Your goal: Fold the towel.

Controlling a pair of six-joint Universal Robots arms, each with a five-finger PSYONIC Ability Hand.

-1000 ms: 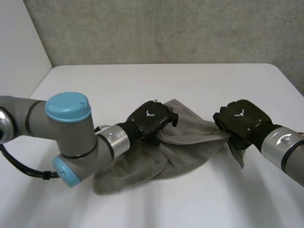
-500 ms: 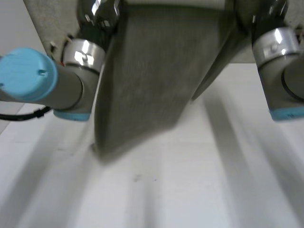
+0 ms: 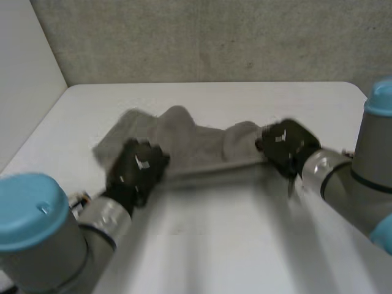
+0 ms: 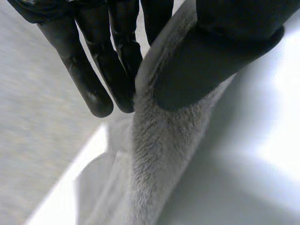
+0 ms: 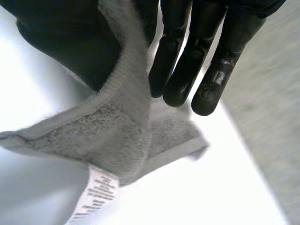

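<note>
1. The left hand (image 3: 138,168) is nearest the camera. Its wrist view shows the thumb clamping the edge of the towel (image 3: 190,147) against straight fingers (image 4: 112,70), so it is pinching the cloth.
2. The right hand (image 3: 285,146) sits slightly farther off. Its thumb and fingers (image 5: 187,70) pinch the towel's other end, close to the sewn label (image 5: 96,197).
3. The towel lies low over the middle of the bench (image 3: 233,245). Its near edge is stretched between both hands, and its far part is bunched in lumps.
4. The step in hand, as judged, is laying the towel out flat for the first fold. Move both hands evenly, hold the near edge taut, and lower it level so the bunched part spreads without creases.
5. Three things cannot be determined: whether each pinch holds one layer or two, where the far corners lie, and whether the stretched edge touches the bench.
</note>
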